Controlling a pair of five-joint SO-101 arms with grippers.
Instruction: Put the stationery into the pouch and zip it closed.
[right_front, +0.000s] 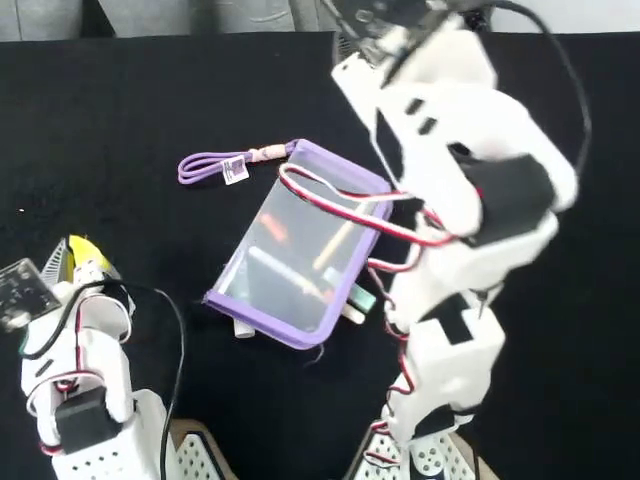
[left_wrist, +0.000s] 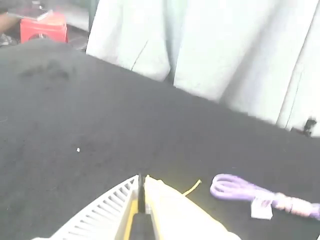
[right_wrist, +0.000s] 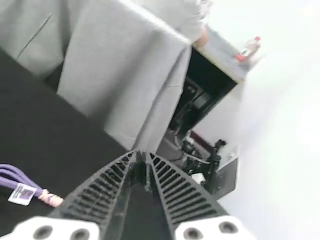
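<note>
**Item 1: left gripper** (left_wrist: 142, 192). Jaws clenched, the white and yellow fingers pressed together with nothing between them. It is raised at the near left of the table (right_front: 150, 100), well apart from the pouch.

**Item 2: right gripper** (right_wrist: 140, 167). Jaws also clenched, black ribbed fingers meeting at the tips and holding nothing. It is raised at the far right, pointing out past the table's far edge.

**Item 3: pouch** (right_front: 300, 250). Clear panel with purple fabric binding, lying flat and skewed at mid-table, between the two arms.
- The stationery (right_front: 335, 245) shows through the panel: an orange piece, a tan stick and a white pen-like piece.
- Two pale ends (right_front: 355, 300) poke out along the near edge, so you should judge it not yet zipped.
- The zip pull itself is too small to make out.

**Item 4: wrist strap** (right_front: 210, 165). A purple loop with a white tag (right_front: 236, 170), trailing from the pouch's far corner toward the left.

**Handling note.** Expect the pouch to be light, floppy and slick on the clear face, so it will likely skid under a push.
- Take hold on the purple binding or the strap, not the film.
- Pin one end while you draw the zip.
- Nudge the protruding ends inside first.
</note>
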